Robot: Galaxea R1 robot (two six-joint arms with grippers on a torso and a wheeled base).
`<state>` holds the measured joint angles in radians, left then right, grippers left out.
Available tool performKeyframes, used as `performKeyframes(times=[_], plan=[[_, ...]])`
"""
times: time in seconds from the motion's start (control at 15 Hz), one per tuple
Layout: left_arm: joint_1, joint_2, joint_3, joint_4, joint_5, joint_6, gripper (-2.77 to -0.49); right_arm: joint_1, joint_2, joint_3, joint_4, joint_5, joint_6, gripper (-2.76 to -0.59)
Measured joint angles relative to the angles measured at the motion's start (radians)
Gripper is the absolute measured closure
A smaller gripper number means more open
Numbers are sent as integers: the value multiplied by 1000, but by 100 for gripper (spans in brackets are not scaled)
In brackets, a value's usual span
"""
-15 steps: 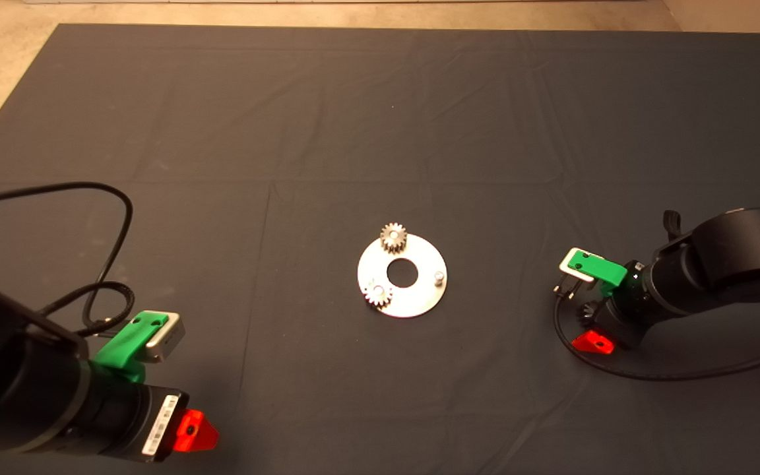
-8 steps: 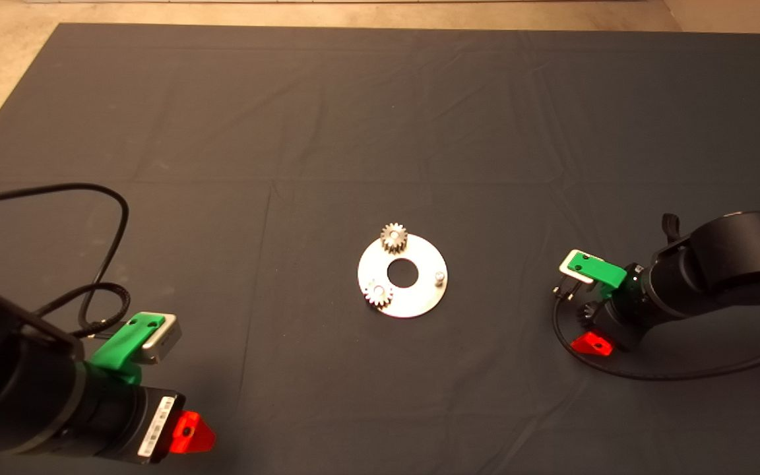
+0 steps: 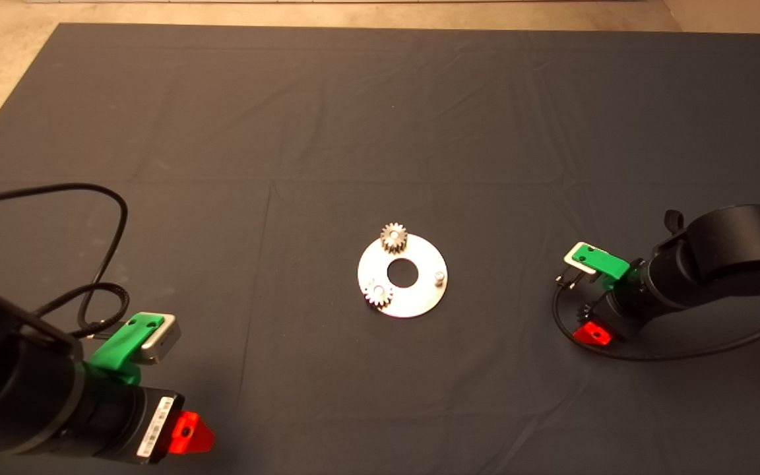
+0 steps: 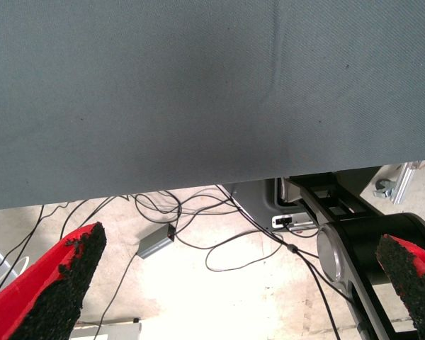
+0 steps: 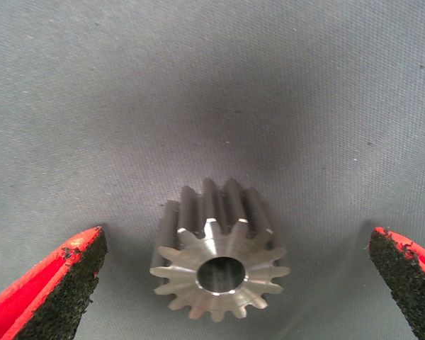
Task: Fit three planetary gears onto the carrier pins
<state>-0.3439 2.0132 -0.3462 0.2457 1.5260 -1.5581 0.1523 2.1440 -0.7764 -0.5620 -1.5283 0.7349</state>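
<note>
While spread wide, right claw (image 5: 234, 283) straddles loose gear (image 5: 218, 263), untouched; left claw (image 4: 244, 283) gapes empty.

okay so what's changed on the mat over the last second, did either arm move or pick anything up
The right gripper crept slightly lower and toward the far side of the mat, fingers open around the third gear, which lies loose on the mat. Nothing was grasped or released. The left gripper barely shifted. The disc, its two mounted gears and the bare pin stayed put.

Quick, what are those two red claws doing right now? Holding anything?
Left gripper: open, empty, parked at the mat's near left edge.
Right gripper: open, straddling the third gear on the mat, not gripping it.
</note>
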Motion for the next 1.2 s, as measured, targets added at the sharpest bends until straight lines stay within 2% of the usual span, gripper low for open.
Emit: performKeyframes(times=[0.4, 0.67, 0.73, 0.87, 1.0, 1.2], plan=[[0, 0, 0, 0, 0, 0, -276, 0, 0, -2, 0, 0, 30, -276], [0, 0, 0, 0, 0, 0, -276, 0, 1, -2, 1, 0, 34, -268], [0, 0, 0, 0, 0, 0, -276, 0, 1, -2, 2, 0, 34, -257], [0, 0, 0, 0, 0, 0, -276, 0, 1, -2, 4, 0, 35, -254], [0, 0, 0, 0, 0, 0, -276, 1, 1, -2, 7, 0, 40, -239], [0, 0, 0, 0, 0, 0, -276, 1, 1, -2, 20, 0, 51, -238]])
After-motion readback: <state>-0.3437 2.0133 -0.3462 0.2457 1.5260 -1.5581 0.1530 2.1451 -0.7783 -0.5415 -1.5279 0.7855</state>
